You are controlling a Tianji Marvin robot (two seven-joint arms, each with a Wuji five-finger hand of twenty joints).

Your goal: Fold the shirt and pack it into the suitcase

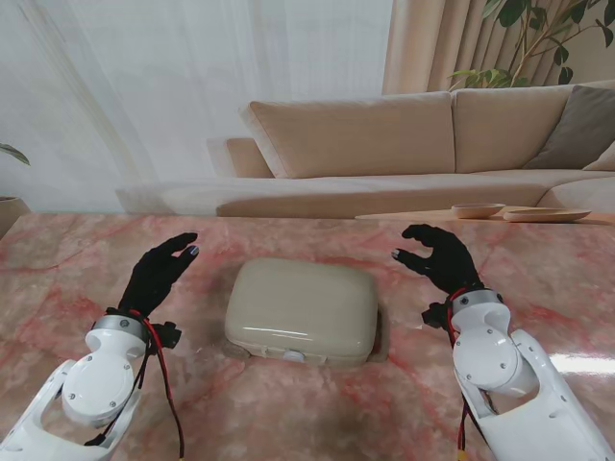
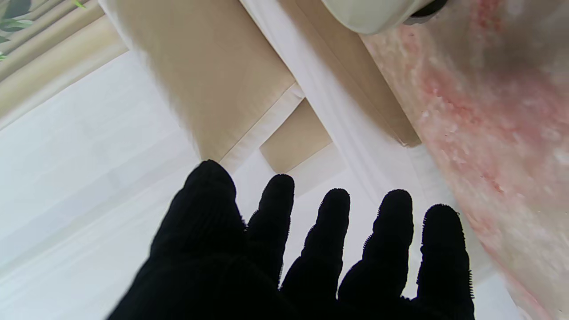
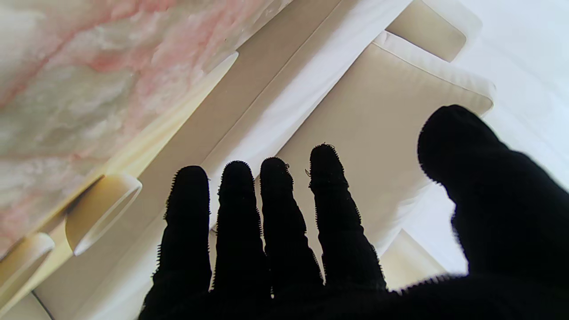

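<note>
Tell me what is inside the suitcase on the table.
That cannot be seen: the beige suitcase lies closed on the marble table, its lid covering the inside. No shirt shows anywhere. The left hand and right hand are open either side of it, apart from it.

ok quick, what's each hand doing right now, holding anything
left hand: open, fingers apart, holding nothing, left of the closed suitcase.
right hand: open, fingers apart, holding nothing, right of the suitcase.

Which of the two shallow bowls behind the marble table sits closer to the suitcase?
The left bowl: rounder, nearer the closed suitcase. The right bowl lies flatter, toward the sofa's end.
</note>
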